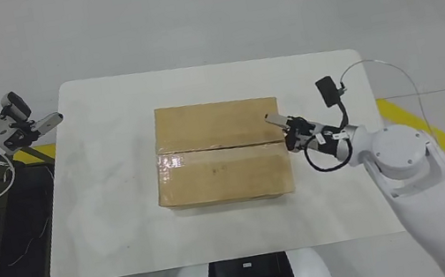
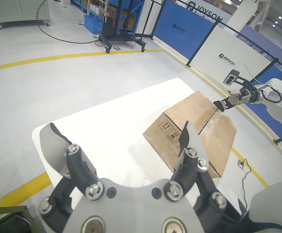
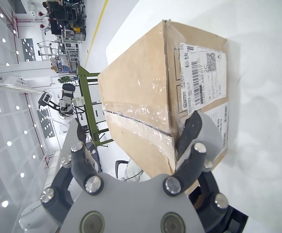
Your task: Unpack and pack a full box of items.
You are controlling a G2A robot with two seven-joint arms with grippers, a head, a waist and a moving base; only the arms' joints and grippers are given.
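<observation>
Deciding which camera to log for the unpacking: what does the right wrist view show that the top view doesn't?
The right wrist view adds the printed shipping label on the box's end face, with one finger against that face. The top view adds the white table's full outline. Both share the cardboard box, its taped seam, and the open right gripper at the seam's end.

White arms (image 1: 406,160), silver fingers (image 2: 49,144), black pads (image 3: 191,132)

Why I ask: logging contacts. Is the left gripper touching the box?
Apart. The top view shows the left gripper open at the left edge of the table, with a stretch of bare tabletop between it and the box.
</observation>
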